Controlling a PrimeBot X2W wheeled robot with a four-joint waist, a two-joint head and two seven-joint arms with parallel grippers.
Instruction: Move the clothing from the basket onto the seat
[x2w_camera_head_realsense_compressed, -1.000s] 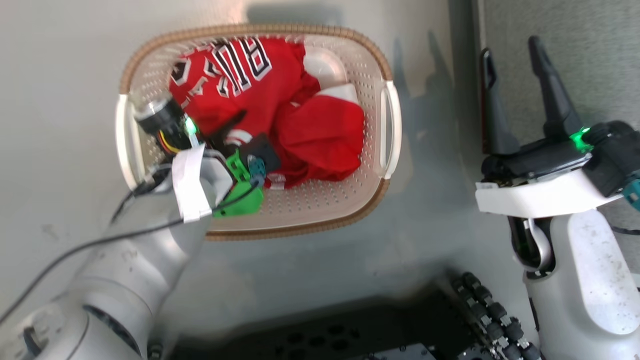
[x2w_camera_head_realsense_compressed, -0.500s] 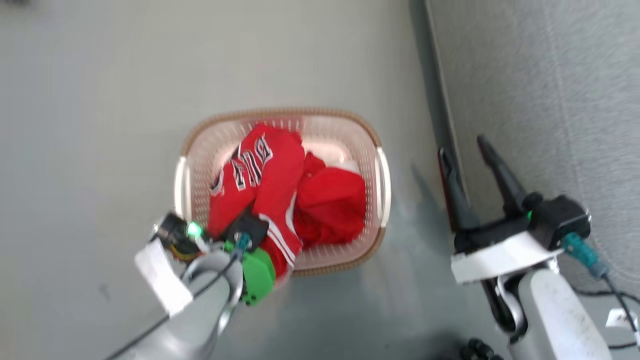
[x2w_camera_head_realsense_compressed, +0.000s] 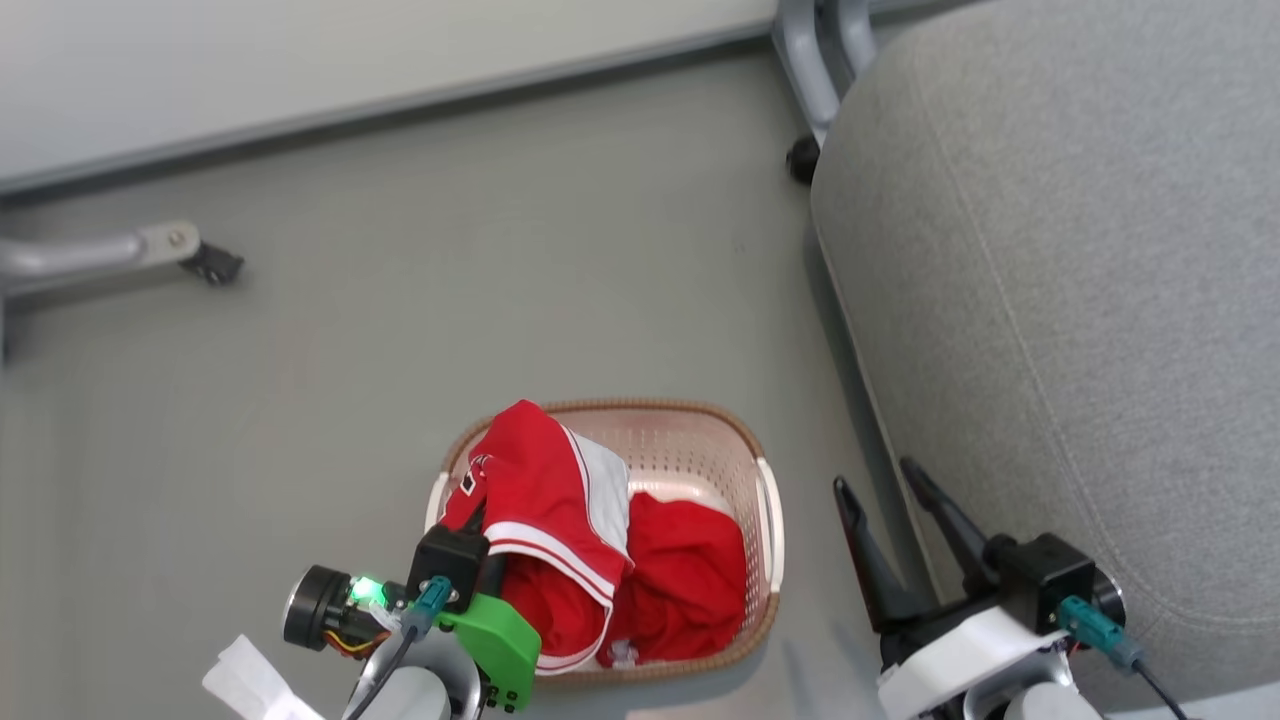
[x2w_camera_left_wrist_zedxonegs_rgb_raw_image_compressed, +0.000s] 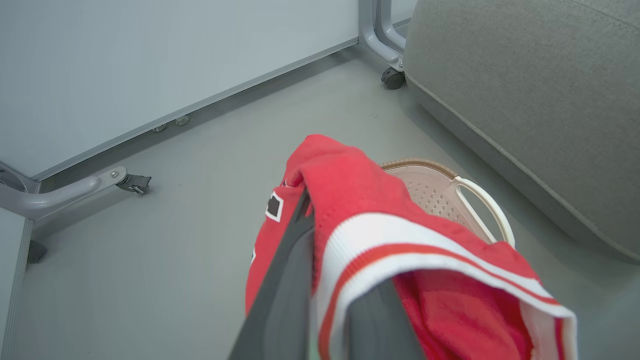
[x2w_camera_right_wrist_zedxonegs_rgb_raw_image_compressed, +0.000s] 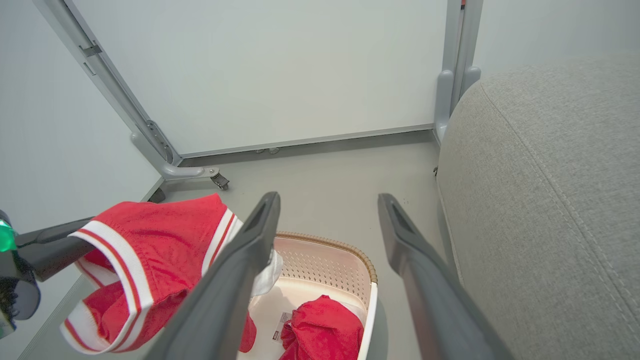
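My left gripper (x2w_camera_left_wrist_zedxonegs_rgb_raw_image_compressed: 320, 235) is shut on a piece of the clothing, a red garment (x2w_camera_head_realsense_compressed: 550, 500) with white trim stripes, holding it up above the basket (x2w_camera_head_realsense_compressed: 700, 412). The cloth drapes over the dark fingers (x2w_camera_left_wrist_zedxonegs_rgb_raw_image_compressed: 280, 290), and a scrap of dark white-outlined print shows at its edge. A second red garment (x2w_camera_head_realsense_compressed: 690, 580) lies crumpled inside the cream perforated basket (x2w_camera_right_wrist_zedxonegs_rgb_raw_image_compressed: 345, 248) with the brown rim. The large grey seat (x2w_camera_head_realsense_compressed: 1050, 300) is right of the basket. My right gripper (x2w_camera_head_realsense_compressed: 875, 475) stands open and holds nothing between basket and seat, its fingers (x2w_camera_right_wrist_zedxonegs_rgb_raw_image_compressed: 240, 270) spread wide.
Grey floor surrounds the basket. A metal frame leg with a caster (x2w_camera_head_realsense_compressed: 200, 260) lies at the left, and another caster (x2w_camera_head_realsense_compressed: 800, 160) sits by the seat's far corner. A pale wall panel (x2w_camera_head_realsense_compressed: 300, 60) runs along the back.
The head camera has pulled back and up, so the basket looks smaller and lower. My left gripper has lifted the red garment out of the pile, above the basket. The right gripper stays open.
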